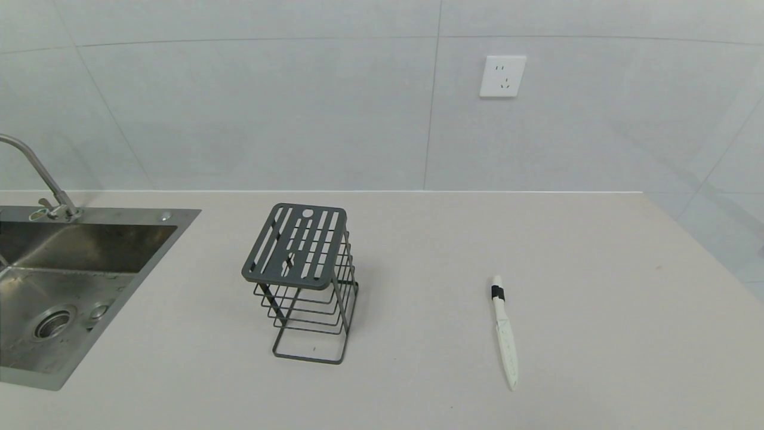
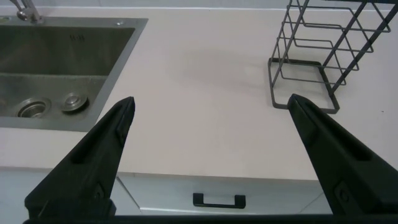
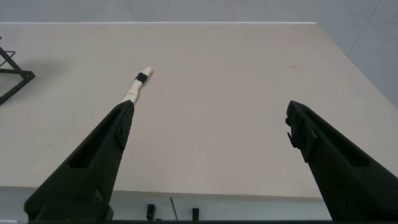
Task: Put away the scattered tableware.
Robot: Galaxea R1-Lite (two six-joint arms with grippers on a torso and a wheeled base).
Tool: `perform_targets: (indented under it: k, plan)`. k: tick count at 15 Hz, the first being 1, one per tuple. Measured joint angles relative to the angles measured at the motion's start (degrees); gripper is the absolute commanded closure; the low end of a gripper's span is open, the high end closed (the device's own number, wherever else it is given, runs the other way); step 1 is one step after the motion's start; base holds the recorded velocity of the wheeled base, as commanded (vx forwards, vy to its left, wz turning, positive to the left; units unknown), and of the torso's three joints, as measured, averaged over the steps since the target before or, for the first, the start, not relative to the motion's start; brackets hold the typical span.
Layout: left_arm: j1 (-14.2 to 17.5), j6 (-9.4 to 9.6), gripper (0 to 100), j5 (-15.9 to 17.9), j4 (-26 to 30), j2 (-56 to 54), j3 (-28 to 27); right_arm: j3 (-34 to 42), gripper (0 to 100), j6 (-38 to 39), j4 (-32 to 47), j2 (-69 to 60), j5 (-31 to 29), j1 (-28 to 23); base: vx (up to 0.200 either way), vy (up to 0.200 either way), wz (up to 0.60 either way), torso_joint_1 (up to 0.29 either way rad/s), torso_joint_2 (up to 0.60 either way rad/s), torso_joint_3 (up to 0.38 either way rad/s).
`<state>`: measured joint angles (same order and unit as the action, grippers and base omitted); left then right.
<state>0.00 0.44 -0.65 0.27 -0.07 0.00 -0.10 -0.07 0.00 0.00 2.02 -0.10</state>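
Tabletop [image 1: 418,269]: pale, matte, running to a grey tiled wall [image 1: 268,107] that carries one white outlet [image 1: 502,76].
Sink [image 1: 119,212]: steel, set into the left end, with a faucet [image 1: 36,170] behind it.
Rack [image 1: 286,280]: dark wire with a slotted top, upright near the middle.
Knife [image 1: 504,331]: white with a black band, lying flat to the right of the rack, well apart from it.
Left jaws: spread wide, empty, over the front edge between sink and rack.
Right jaws: spread wide, empty, near the knife but not touching it.

No legible text, numbers or signs. A small stamped mark on the sink [image 2: 76,38] back wall is too small to read.
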Motion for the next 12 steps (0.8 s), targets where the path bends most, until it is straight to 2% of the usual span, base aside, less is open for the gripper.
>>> perform_targets:
  k: [6,8,9,10,12]
  plan:
    - [0.0,0.76,0,0.3,-0.1,0.0,0.0,0.0,0,0.0,-0.1,0.0,0.1,0.0,0.000,0.000,0.00,0.000,0.00,0.000]
    - [0.0,0.51,0,0.3,-0.1,0.0,0.0,0.0,0,0.3,-2.9,0.0,0.2,0.0,0.000,0.000,0.00,0.000,0.00,0.000]
    - [0.0,0.57,0,0.2,-0.1,0.0,0.0,0.0,0,-0.3,-7.9,0.0,1.3,0.0,0.000,0.000,0.00,0.000,0.00,0.000]
    - [0.0,0.71,0,0.3,-0.1,0.0,0.0,0.0,0,-1.5,-9.4,0.0,5.2,0.0,0.000,0.000,0.00,0.000,0.00,0.000]
    - [0.0,0.76,0,0.3,0.0,0.0,0.0,-0.3,0,-2.3,-5.4,0.4,12.0,0.0,0.000,0.000,0.00,0.000,0.00,0.000]
